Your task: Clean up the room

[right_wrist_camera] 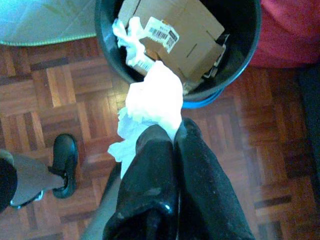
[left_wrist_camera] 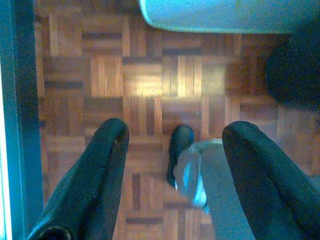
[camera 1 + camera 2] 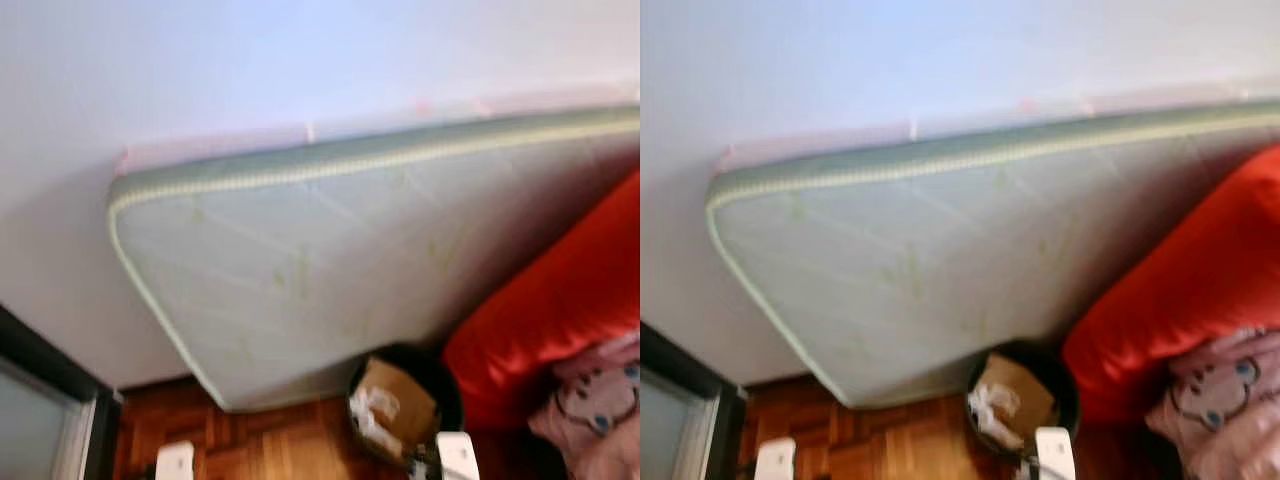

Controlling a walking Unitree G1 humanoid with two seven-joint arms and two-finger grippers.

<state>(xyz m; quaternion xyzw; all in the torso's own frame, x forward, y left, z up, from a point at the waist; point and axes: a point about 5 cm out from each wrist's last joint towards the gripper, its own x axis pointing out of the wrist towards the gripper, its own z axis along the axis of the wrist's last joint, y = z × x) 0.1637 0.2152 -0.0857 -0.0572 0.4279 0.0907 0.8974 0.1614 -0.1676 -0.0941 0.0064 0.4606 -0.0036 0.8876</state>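
Observation:
My right gripper [image 1: 175, 132] is shut on a crumpled white paper wad [image 1: 155, 97]. It hangs over the parquet floor just short of the rim of a black trash bin [image 1: 102, 30]. The bin holds a folded cardboard box [image 1: 190, 35] and more white paper [image 1: 127, 40]. From the head the bin [image 3: 445, 385] stands on the floor at the foot of a leaning mattress. My left gripper [image 2: 175, 127] is open over bare parquet with nothing between its fingers.
A pale green mattress [image 3: 330, 260] leans against the white wall behind the bin. A red sofa [image 3: 560, 300] with a pink plush [image 3: 600, 400] lies to the right. A dark door frame [image 3: 40, 370] stands at the left. A black shoe [image 1: 65, 160] rests on the parquet.

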